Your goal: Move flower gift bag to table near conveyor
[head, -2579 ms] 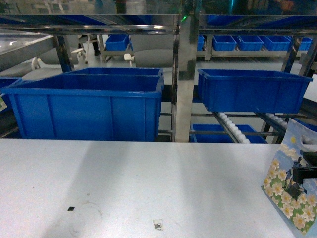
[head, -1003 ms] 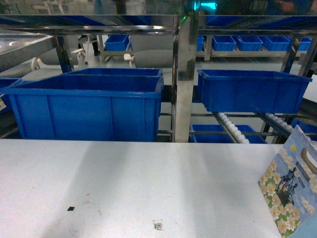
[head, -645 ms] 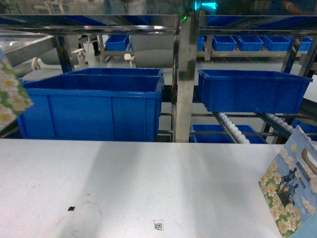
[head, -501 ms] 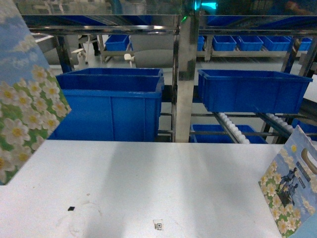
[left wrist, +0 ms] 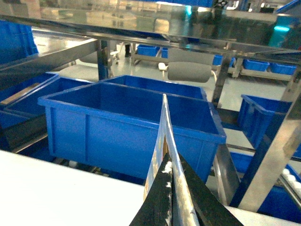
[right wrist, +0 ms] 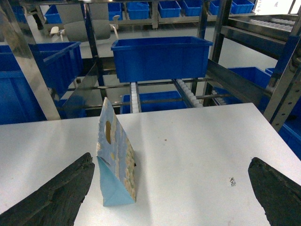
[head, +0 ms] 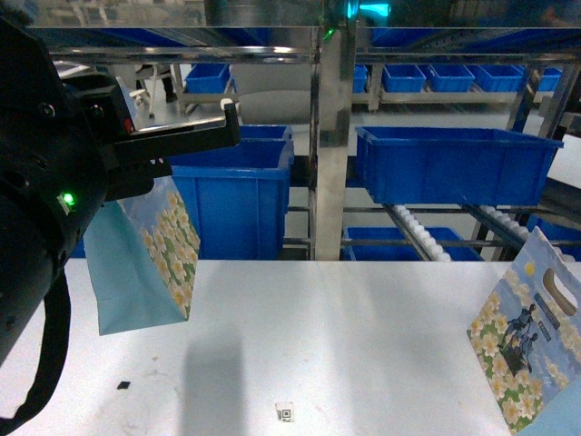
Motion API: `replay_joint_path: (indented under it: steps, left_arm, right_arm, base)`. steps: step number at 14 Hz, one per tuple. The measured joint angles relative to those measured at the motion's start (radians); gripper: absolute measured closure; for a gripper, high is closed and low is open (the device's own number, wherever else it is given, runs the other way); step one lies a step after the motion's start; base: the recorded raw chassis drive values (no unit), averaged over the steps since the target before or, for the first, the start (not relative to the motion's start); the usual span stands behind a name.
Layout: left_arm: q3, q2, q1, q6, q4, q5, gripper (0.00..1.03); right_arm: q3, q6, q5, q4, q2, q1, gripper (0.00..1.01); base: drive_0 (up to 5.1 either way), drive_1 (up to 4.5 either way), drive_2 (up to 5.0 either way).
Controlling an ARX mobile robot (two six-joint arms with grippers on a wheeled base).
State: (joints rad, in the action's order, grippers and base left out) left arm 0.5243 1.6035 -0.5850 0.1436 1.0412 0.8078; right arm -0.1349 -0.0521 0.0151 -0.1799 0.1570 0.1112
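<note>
Gift bag (head: pixel 150 263), frame left: light, thin paper, creases easily; take by top edge. Left gripper (left wrist: pixel 171 186) jaws clamp it above desk (head: pixel 345 336). Right gripper (right wrist: pixel 171 188) jaws spread, empty.

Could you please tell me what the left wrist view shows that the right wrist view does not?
Only the left wrist view shows the left end effector shut on the thin top edge of a flowered paper gift bag. Only the right wrist view shows a second flowered gift bag standing free between the open right end effector's fingers. Both show blue plastic bins and the pale tabletop.
</note>
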Motion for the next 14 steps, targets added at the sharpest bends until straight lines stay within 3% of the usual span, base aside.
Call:
replay_joint_path:
  steps: [3, 6, 9, 14]
  left_arm:
    - [0.0, 0.106, 0.117, 0.073, 0.035, -0.043, 1.01]
    - [-0.063, 0.177, 0.177, 0.087, 0.117, -0.1, 1.01]
    - [-0.146, 0.246, 0.178, 0.091, 0.238, -0.108, 1.01]
    - [-0.253, 0.288, 0.065, 0.151, 0.245, -0.044, 1.01]
  right_arm:
    - [0.0, 0.0, 0.0, 0.0, 0.0, 0.0, 0.03]
    - [0.0, 0.0, 0.0, 0.0, 0.0, 0.0, 0.03]
    - [0.0, 0.0, 0.0, 0.0, 0.0, 0.0, 0.03]
    - [0.0, 0.0, 0.0, 0.0, 0.0, 0.0, 0.03]
  base:
    - [0.0, 0.0, 0.0]
    - [0.0, 0.0, 0.0]
    - [0.0, 0.0, 0.0]
    - [0.0, 0.0, 0.0]
